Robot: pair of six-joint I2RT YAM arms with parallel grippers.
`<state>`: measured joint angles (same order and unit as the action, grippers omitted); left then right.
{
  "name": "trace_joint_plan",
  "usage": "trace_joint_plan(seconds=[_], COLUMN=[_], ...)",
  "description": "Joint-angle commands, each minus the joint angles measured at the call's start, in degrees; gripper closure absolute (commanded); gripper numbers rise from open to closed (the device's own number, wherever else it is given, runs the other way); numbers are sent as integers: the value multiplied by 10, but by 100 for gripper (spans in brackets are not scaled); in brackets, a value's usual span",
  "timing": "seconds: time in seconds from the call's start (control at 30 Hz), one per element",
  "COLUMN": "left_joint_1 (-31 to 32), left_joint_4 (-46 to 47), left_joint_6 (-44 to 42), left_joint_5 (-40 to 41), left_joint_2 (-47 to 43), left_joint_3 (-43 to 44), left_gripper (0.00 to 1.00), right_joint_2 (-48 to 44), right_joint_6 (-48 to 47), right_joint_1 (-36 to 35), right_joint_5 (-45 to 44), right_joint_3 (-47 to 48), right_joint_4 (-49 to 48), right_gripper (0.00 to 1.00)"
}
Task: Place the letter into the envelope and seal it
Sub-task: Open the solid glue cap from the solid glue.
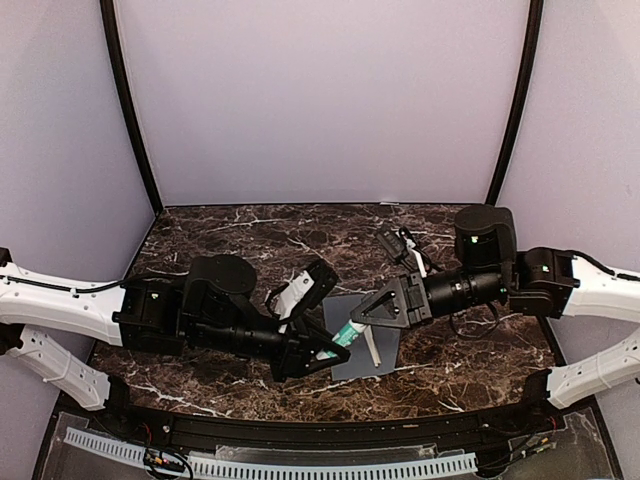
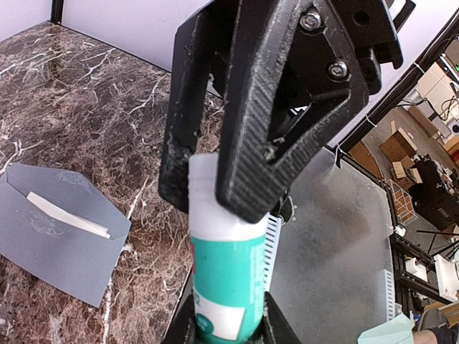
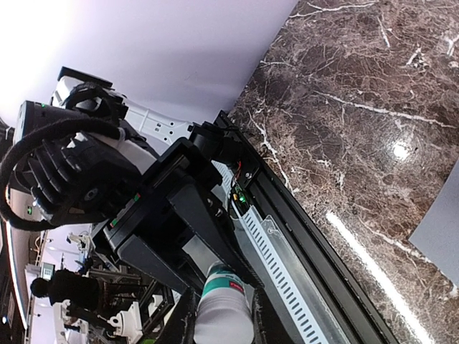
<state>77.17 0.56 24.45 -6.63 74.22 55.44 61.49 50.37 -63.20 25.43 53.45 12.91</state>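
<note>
1. While my left tool [image 2: 228, 333] grips the teal body of a teal-and-white plastic glue stick [image 2: 228, 276], my right tool [image 2: 208, 197] clamps its white cap end.
2. The flat slate-grey paper envelope [image 2: 72, 258] lies on the dark marble worktop [image 2: 93, 107] just beside us, flap open, with a white strip [image 2: 68, 213] across its mouth.

- No text, brand or number can be read in any view.
- The glue stick [image 2: 228, 283] carries a teal label with a white panel and a red mark; its print is too blurred to read.
</note>
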Motion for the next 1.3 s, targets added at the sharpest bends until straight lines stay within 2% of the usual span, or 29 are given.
trace_joint_plan(seconds=[0.0, 0.5, 0.97, 1.1, 1.27], left_joint_1=[2, 3, 6, -13, -89], left_joint_4=[8, -62, -83, -85, -101], left_joint_6=[4, -6, -7, 22, 54], left_joint_5=[6, -19, -27, 10, 21], left_joint_2=[-5, 10, -7, -41, -111], left_joint_3=[-1, 4, -14, -32, -56], left_gripper=[100, 100, 100, 100, 100], right_joint_2=[-5, -31, -50, -42, -8], right_joint_6=[-2, -34, -52, -66, -73], right_joint_1=[3, 19, 55, 72, 112], right_joint_5=[-1, -123, -145, -227, -353], right_joint_3=[-1, 38, 41, 44, 14], right_joint_4=[-28, 69, 100, 173, 248], right_gripper=[90, 99, 97, 97, 95])
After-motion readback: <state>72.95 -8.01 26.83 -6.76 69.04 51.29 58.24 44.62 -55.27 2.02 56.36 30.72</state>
